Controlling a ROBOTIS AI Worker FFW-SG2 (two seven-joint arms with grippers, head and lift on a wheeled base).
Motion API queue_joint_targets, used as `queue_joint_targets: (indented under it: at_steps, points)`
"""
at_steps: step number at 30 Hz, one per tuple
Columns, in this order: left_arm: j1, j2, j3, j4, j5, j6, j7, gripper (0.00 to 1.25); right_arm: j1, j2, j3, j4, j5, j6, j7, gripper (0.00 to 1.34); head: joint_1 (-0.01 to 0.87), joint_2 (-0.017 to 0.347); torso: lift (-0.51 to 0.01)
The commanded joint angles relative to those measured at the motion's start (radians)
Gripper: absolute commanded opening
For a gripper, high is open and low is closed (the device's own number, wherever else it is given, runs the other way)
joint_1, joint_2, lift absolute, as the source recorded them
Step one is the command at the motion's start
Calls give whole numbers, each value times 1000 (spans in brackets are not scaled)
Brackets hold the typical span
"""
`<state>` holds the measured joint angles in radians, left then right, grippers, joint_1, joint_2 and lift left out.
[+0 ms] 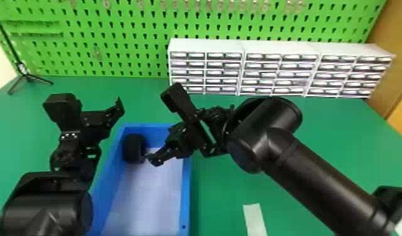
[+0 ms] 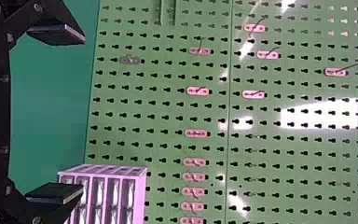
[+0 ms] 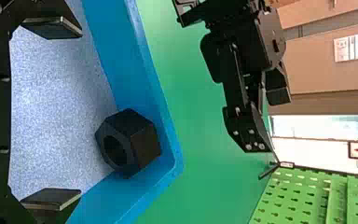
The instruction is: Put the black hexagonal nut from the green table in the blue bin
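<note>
From the left, the left tool hangs empty over the green desk, its fingers spread wide beside the blue bin. Next comes the black hexagonal nut, already inside the bin, in the far left corner. It will probably handle as a stiff, chunky, fairly light piece, likely plastic, hard to harm, though smooth faces might slip if pinched across an edge. Should it need shifting, the surest hold is probably a square one on two opposite outer flats, with room kept from the walls. It looks thick and matt black, with crisp corners and a round hole through its middle, dark against the pale bottom liner. Rightmost, the right tool is empty too, its fingers well apart.
</note>
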<state>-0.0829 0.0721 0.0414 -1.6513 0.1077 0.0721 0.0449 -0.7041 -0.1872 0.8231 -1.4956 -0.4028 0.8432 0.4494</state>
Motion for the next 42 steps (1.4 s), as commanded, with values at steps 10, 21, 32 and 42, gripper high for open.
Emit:
queue_joint_targets:
  at_steps: [10, 21, 32, 42]
  points:
    - [5, 0, 3, -4, 1, 0, 0, 1086, 83, 18, -268, -51, 81, -13, 12, 1238, 686, 28, -96]
    - [9, 0, 6, -15, 1, 0, 1, 1086, 134, 29, -460, -71, 157, -33, 17, 1236, 686, 28, -96]
    - [11, 0, 9, -24, 3, 0, 1, 1086, 196, 37, -622, -84, 213, -87, 17, 1235, 686, 28, -96]
    - [12, 0, 8, -28, 6, 2, 1, 1086, 255, 41, -730, -95, 253, -177, -9, 1236, 686, 28, -96]
